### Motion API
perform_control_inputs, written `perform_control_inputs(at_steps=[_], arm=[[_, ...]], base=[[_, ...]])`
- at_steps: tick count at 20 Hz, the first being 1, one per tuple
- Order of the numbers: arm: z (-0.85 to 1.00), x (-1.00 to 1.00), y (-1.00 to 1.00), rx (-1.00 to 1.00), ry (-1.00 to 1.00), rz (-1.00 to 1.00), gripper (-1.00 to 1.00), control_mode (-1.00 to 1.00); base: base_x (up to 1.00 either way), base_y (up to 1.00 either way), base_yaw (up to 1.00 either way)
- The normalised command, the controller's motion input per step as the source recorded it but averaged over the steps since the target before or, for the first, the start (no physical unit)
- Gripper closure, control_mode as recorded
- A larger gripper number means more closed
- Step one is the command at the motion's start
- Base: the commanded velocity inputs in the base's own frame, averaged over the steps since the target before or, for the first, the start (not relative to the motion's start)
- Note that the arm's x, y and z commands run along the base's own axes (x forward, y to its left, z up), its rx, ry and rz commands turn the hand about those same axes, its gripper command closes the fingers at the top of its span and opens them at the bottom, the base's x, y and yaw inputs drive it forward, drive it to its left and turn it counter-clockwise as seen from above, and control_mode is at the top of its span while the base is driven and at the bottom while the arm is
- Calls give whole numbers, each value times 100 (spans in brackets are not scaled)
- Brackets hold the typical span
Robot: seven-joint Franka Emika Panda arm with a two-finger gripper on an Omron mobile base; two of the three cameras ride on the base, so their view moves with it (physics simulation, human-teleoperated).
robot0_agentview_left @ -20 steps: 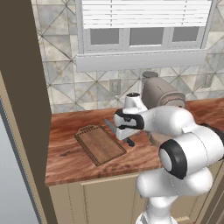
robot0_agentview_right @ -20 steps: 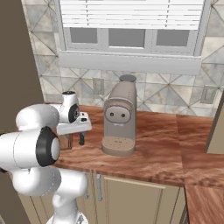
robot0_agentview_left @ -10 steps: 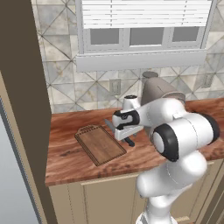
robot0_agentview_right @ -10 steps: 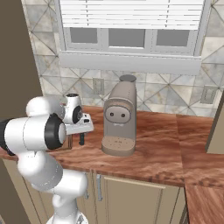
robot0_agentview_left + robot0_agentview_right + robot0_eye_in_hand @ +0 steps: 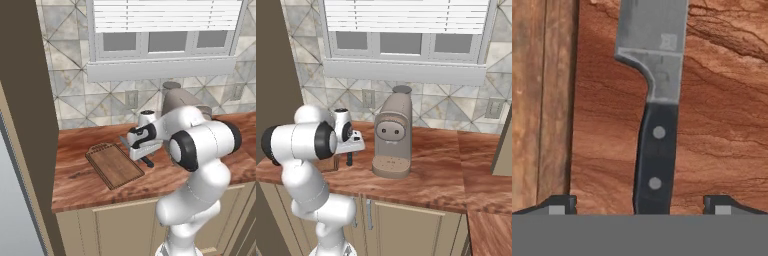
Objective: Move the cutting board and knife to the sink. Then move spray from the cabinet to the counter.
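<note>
Left base view, counter [image 5: 95,177]: reddish wood top over beige doors; its left end stops at a tall brown panel, its right part is hidden behind the arm
Arm [image 5: 200,150]: white bulk covers the middle of the counter and most of the coffee machine [image 5: 392,135], which stands clear in the right base view, just right of the hand
Board [image 5: 114,164]: lies flat on the counter, left of the hand, ridged strip at its far end; in the hand view just a pale wooden strip along the left edge [image 5: 539,100], the rest cut off
Knife [image 5: 654,110]: flat on bare counter beside the board, not touching it; black handle with two rivets runs towards the camera, blade cut off at the top; in the left base view mostly hidden under the hand, a grey blade tip [image 5: 123,141] and a dark handle end show
Gripper [image 5: 639,205]: spread wide, one tip either side of the handle with clear gaps, nothing held; whether the tips touch the counter cannot be told
</note>
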Motion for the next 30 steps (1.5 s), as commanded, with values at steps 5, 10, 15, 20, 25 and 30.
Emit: perform_control_inputs(at_steps=[5, 10, 15, 20, 25, 30], arm=[[-22, 27, 0, 0, 0, 2, -100, -100], [-24, 22, 0, 0, 0, 2, -100, -100], [-24, 14, 0, 0, 0, 0, -100, -100], [-16, 2, 8, 0, 0, 0, 100, -100], [-7, 0, 25, 0, 0, 0, 100, -100], [-8, 0, 26, 0, 0, 0, 100, -100]], base=[[0, 0, 0], [0, 0, 0], [0, 0, 0], [0, 0, 0], [0, 0, 0], [0, 0, 0]])
